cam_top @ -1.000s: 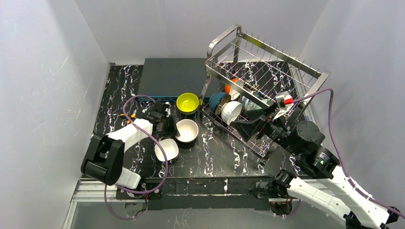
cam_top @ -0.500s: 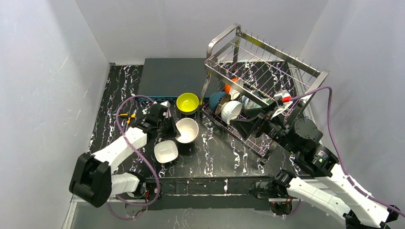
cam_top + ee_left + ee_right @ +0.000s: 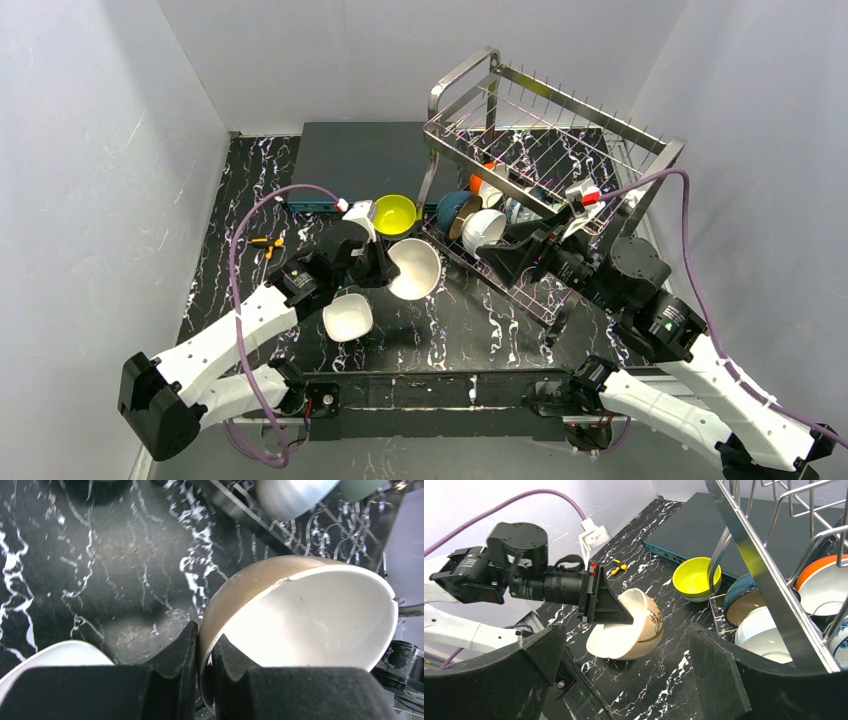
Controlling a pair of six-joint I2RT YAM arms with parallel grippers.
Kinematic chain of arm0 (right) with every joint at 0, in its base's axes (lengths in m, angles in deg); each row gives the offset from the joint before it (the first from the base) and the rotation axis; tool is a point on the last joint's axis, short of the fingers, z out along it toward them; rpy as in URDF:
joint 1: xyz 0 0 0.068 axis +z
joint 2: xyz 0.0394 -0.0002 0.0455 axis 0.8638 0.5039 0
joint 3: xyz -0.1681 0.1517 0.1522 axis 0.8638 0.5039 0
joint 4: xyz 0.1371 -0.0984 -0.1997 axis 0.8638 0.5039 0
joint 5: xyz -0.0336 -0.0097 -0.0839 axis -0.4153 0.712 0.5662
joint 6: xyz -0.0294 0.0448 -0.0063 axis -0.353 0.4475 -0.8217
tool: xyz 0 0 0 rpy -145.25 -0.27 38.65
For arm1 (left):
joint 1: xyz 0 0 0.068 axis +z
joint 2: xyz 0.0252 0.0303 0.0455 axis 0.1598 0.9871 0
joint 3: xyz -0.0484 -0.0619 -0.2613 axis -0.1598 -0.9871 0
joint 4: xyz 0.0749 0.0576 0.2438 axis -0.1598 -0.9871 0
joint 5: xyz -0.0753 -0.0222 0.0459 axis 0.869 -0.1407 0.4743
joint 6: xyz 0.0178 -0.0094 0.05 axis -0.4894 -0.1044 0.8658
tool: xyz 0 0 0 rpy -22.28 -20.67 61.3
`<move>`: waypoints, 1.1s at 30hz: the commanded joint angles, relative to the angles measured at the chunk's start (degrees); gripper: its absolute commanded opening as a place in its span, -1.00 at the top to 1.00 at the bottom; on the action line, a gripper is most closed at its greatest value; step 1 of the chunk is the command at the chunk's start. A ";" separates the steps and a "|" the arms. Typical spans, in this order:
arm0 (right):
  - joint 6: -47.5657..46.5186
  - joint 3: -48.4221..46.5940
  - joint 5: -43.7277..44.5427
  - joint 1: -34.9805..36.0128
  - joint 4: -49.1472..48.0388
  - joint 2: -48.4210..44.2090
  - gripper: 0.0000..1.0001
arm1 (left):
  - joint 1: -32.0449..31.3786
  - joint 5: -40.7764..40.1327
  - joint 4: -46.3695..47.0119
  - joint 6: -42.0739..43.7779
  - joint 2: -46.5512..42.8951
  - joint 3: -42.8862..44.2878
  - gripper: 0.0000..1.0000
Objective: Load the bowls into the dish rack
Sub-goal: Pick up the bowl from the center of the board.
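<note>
Tan-brown bowl (image 3: 415,268) is hanging tilted over the black marbled table (image 3: 470,320) inside pale grey walls (image 3: 100,150), rim pinched in the clamped left gripper (image 3: 378,268), having risen off the surface since a second ago, nearing the dish rack (image 3: 545,150), where the right gripper (image 3: 525,250) is gaping wide.

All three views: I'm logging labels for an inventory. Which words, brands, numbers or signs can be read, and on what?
No text can be read in any view.
tan bowl: a dark curly mark, an ornament rather than letters.
white tag on the purple cable: too small to show any writing.
</note>
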 commanded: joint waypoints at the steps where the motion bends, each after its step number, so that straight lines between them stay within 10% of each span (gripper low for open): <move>1: -0.67 0.77 -6.73 -0.21 -0.02 5.42 -0.97 | -5.09 -7.55 2.74 1.49 -0.71 7.87 1.00; 20: -0.21 -0.33 -10.73 -0.18 3.20 10.98 -0.95 | -19.06 -19.48 3.88 6.91 7.79 25.32 1.00; 33: -0.68 -0.55 -7.80 -0.30 4.98 8.88 -0.83 | -21.46 -16.94 13.06 7.44 0.85 20.65 1.00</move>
